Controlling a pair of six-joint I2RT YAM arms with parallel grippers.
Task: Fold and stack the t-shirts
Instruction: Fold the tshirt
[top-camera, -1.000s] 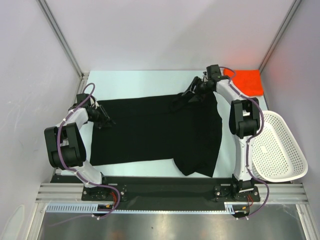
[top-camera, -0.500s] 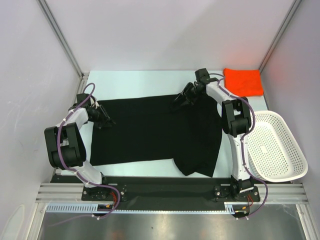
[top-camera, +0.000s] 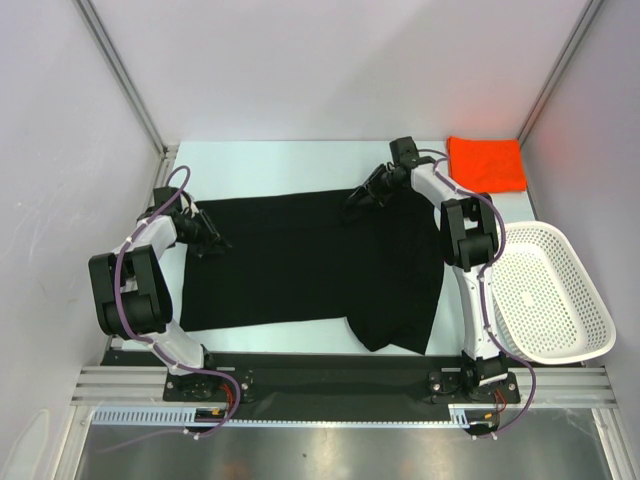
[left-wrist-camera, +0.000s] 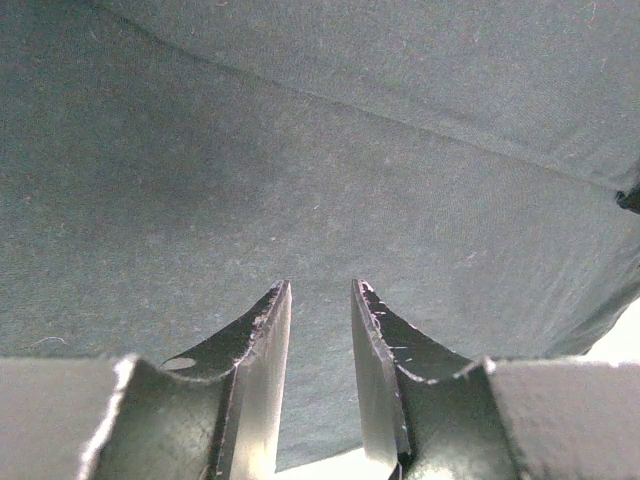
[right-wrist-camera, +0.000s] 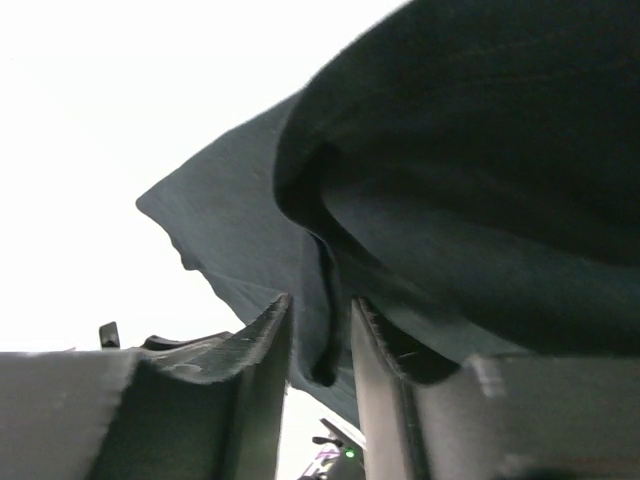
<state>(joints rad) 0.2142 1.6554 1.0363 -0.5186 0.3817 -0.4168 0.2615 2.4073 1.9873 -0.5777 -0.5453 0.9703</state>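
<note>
Black shirt (top-camera: 300, 255), soft matte knit, lies spread on your tabletop (top-camera: 270, 165); right hand (right-wrist-camera: 320, 303) pinches a rolled fold; your left hand (left-wrist-camera: 320, 288) grips nothing.

Spread shirt (top-camera: 300, 260) central, folded shirt (top-camera: 487, 163) far-right, basket (top-camera: 555, 300) apparently near-right

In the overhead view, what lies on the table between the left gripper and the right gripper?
Only the black t-shirt: its spread cloth fills the stretch from left gripper to right gripper, seen in the top external view.
</note>
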